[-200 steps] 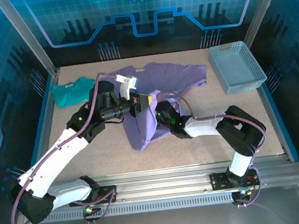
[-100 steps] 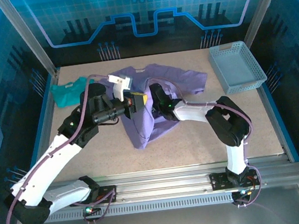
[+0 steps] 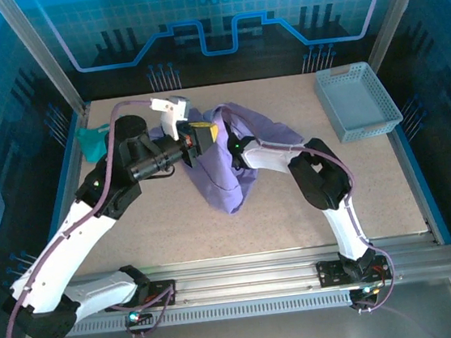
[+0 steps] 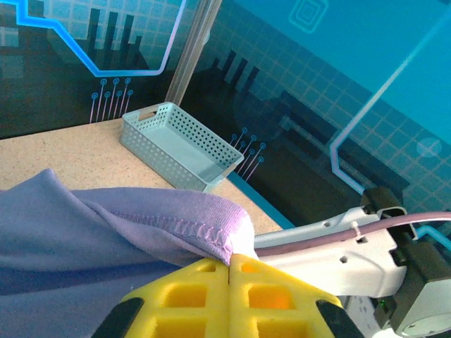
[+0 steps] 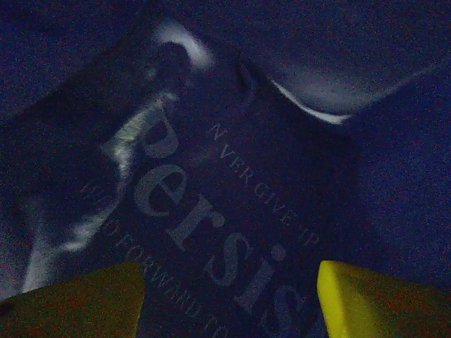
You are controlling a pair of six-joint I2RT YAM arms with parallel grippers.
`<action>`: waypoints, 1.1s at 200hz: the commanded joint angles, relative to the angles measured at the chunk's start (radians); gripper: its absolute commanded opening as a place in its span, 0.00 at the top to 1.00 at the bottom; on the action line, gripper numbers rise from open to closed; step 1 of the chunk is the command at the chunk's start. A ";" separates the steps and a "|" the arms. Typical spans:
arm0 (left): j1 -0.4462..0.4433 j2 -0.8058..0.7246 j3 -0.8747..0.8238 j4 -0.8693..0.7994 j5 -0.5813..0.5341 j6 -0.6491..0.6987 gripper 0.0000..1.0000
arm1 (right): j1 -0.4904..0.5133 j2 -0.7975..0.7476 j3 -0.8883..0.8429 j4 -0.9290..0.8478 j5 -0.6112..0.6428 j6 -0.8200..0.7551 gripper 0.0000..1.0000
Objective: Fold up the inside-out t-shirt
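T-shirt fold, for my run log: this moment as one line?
left jaws: shut on t-shirt hem | right jaws: open under fabric | t-shirt: bunched

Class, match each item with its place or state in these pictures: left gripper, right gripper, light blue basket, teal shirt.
Column 1:
1 left gripper
2 right gripper
3 light blue basket
4 teal shirt

Column 2:
A far right corner of the table
B open, facing the "Persist" lettering
C far left, partly behind an arm
D shut on a hem of the purple t-shirt

Pairs: 1-D, 2-B, 3-A, 4-C
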 commanded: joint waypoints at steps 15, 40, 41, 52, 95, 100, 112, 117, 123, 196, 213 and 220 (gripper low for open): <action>-0.002 0.018 0.040 0.051 0.075 -0.010 1.00 | -0.040 0.102 0.141 -0.154 0.051 0.016 0.28; -0.002 -0.001 0.032 0.071 0.111 -0.022 1.00 | -0.073 0.164 0.234 -0.238 0.045 0.009 0.19; -0.002 -0.002 0.032 0.073 0.113 -0.024 1.00 | -0.073 0.166 0.239 -0.241 0.045 0.008 0.19; -0.003 -0.011 0.028 0.091 0.127 -0.035 1.00 | -0.076 0.212 0.285 -0.284 0.050 -0.007 0.16; -0.002 -0.021 0.042 0.131 0.147 -0.056 1.00 | -0.087 0.336 0.463 -0.411 0.048 -0.024 0.08; -0.002 -0.021 0.044 0.132 0.146 -0.055 1.00 | -0.088 0.351 0.483 -0.426 0.048 -0.024 0.08; -0.003 -0.021 0.047 0.131 0.142 -0.052 1.00 | -0.091 0.387 0.534 -0.472 0.044 -0.027 0.07; -0.003 -0.022 0.046 0.132 0.140 -0.050 1.00 | -0.093 0.402 0.556 -0.495 0.038 -0.026 0.07; -0.002 -0.024 0.043 0.130 0.132 -0.046 1.00 | -0.097 0.423 0.588 -0.530 0.028 -0.024 0.07; 0.035 -0.086 -0.061 0.096 -0.265 0.007 1.00 | -0.127 0.376 0.600 -0.657 -0.195 -0.012 0.93; 0.100 -0.093 -0.110 0.087 -0.393 -0.010 1.00 | -0.127 0.208 0.412 -0.558 -0.264 -0.012 1.00; 0.137 -0.099 -0.137 0.094 -0.423 -0.023 1.00 | -0.127 0.127 0.320 -0.508 -0.294 -0.011 1.00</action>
